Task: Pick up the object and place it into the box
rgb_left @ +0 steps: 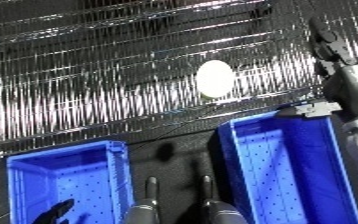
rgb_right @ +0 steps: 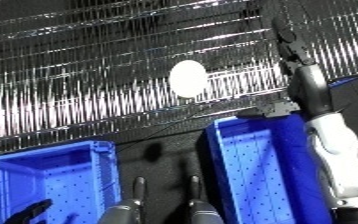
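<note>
White egg-shaped object (rgb_right: 188, 78) lies on wire shelving (rgb_right: 87, 85); right hand (rgb_right: 293, 47) reaches up straight-fingered, holding nothing; both eye views show the left hand's (rgb_left: 58, 212) relaxed fingers.

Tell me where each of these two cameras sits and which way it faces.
Left eye view: on the head, looking down at a white oval object on a wire shelf above two blue bins; the left hand shows at the bottom edge.
Right eye view: beside it, aimed alike; the right forearm rises at the right, right hand over the shelf.
Both share the object, left bin and right bin.
</note>
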Controlling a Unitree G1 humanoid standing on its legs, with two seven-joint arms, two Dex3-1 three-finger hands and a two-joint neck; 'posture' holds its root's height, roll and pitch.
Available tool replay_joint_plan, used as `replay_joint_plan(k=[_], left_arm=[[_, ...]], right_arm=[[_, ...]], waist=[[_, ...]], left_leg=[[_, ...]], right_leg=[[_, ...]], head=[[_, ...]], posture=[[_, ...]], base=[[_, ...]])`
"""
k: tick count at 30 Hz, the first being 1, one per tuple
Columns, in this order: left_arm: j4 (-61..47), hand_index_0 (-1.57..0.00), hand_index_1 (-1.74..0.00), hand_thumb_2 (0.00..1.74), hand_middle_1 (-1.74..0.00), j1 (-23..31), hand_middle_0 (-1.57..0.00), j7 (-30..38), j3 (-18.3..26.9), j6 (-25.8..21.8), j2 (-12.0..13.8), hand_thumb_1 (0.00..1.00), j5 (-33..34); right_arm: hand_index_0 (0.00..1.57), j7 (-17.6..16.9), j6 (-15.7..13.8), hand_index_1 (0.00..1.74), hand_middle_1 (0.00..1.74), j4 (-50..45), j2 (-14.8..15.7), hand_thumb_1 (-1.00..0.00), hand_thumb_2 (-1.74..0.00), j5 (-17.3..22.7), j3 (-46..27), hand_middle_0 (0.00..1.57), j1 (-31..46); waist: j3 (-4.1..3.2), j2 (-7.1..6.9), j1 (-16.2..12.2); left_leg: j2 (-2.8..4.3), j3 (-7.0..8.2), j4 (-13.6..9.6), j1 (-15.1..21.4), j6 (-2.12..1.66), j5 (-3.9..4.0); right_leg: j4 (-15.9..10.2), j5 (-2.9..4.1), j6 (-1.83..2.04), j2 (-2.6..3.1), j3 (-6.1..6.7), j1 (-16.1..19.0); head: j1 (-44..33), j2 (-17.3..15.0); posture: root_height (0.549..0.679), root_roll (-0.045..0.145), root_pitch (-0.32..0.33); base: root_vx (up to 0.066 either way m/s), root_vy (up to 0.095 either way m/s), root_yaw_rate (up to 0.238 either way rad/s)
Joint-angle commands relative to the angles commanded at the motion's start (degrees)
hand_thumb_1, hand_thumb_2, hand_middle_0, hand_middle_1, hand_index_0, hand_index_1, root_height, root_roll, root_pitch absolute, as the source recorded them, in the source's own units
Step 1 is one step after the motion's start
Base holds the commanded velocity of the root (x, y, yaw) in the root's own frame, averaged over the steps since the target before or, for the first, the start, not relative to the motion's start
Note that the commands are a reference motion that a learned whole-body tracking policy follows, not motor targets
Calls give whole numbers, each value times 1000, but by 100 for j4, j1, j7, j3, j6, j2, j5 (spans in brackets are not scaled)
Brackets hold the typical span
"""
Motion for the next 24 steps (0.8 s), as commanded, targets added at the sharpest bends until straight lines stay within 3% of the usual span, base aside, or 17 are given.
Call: replay_joint_plan(k=[1,2,3,6,7,8,9,11,15,16,19,22,23,24], left_arm=[[0,0,0,0,0,0,0,0,0,0,0,0,0],[-34,0,0,0,0,-33,0,0,-33,-11,12,0,-28],[-92,0,0,0,0,-103,0,2,-97,-21,37,0,-83],[-140,0,0,0,0,-193,0,6,-165,-18,68,0,-134],[-140,0,0,0,0,-193,0,6,-165,-18,68,0,-134],[-168,0,0,0,0,-230,0,3,-199,-17,82,0,-154],[-168,0,0,0,0,-230,0,3,-199,-17,82,0,-154],[-224,0,0,0,0,-278,0,9,-248,-14,92,0,-191],[-274,0,0,0,0,-317,0,29,-278,26,106,0,-231],[-274,0,0,0,0,-317,0,29,-278,26,106,0,-231],[-295,0,0,0,0,-343,0,27,-293,75,128,0,-255],[-313,0,0,0,0,-351,0,33,-307,94,127,0,-276],[-333,0,0,0,0,-358,0,40,-318,105,126,0,-299],[-333,0,0,0,0,-358,0,40,-318,105,126,0,-299]], right_arm=[[0,0,0,0,0,0,0,0,0,0,0,0,0],[0,-60,-18,0,0,41,-21,0,0,-10,15,0,-44],[0,-145,-44,0,0,119,-67,0,0,-21,39,0,-134],[0,-202,-52,0,0,216,-130,0,0,-35,80,0,-268],[0,-202,-52,0,0,216,-130,0,0,-35,80,0,-268],[0,-211,-16,0,0,234,-172,0,0,-40,114,0,-348],[0,-211,-16,0,0,234,-172,0,0,-40,114,0,-348],[0,-184,58,0,0,264,-227,0,0,-35,170,0,-472],[0,-114,121,0,0,345,-278,0,0,-6,238,0,-611],[0,-114,121,0,0,345,-278,0,0,-6,238,0,-611],[0,-59,171,0,0,391,-307,0,0,25,319,0,-734],[0,-47,188,0,0,387,-319,0,0,37,354,0,-796],[0,-37,208,0,0,367,-337,0,0,53,382,0,-862],[0,-37,208,0,0,367,-337,0,0,53,382,0,-862]], waist=[[0,0,0],[52,1,0],[152,1,1],[282,0,6],[282,0,6],[356,1,6],[356,1,6],[461,9,6],[571,19,11],[571,19,11],[668,35,14],[711,45,13],[753,56,13],[753,56,13]], left_leg=[[0,0,0,0,0,0],[-12,-13,126,-89,8,-39],[-34,-34,379,-268,24,-122],[-63,-48,739,-526,49,-240],[-63,-48,739,-526,49,-240],[-82,-47,948,-687,64,-293],[-82,-47,948,-687,64,-293],[-113,-35,1246,-927,89,-345],[-146,2,1628,-1226,118,-416],[-146,2,1628,-1226,118,-416],[-156,37,1998,-1506,154,-521],[-156,50,2173,-1644,177,-590],[-160,61,2344,-1784,203,-668],[-160,61,2344,-1784,203,-668]], right_leg=[[0,0,0,0,0,0],[130,-30,-10,-12,19,-86],[389,-91,-28,-33,57,-261],[756,-173,-55,-58,108,-514],[756,-173,-55,-58,108,-514],[972,-221,-71,-66,144,-672],[972,-221,-71,-66,144,-672],[1296,-296,-91,-71,197,-927],[1717,-400,-122,-79,259,-1253],[1717,-400,-122,-79,259,-1253],[2092,-491,-153,-84,318,-1553],[2265,-533,-171,-79,352,-1701],[2440,-579,-187,-68,387,-1854],[2440,-579,-187,-68,387,-1854]], head=[[0,0],[28,79],[93,187],[148,296],[148,296],[194,390],[194,390],[255,504],[285,611],[285,611],[311,720],[315,801],[338,895],[338,895]], posture=[[668,50,-63],[668,52,-63],[666,55,-62],[663,59,-62],[663,59,-62],[660,61,-60],[660,61,-60],[656,64,-57],[650,67,-52],[650,67,-52],[643,68,-48],[640,68,-45],[636,67,-41],[636,67,-41]], base=[[-18,1,38],[-37,-3,39],[-55,-5,34],[-58,-6,14],[-52,-6,5],[-58,-3,-9],[-58,-3,-9],[-70,5,-7],[-57,11,8],[-47,11,11],[-35,11,8],[-29,11,7],[-27,12,15],[-27,12,15]])
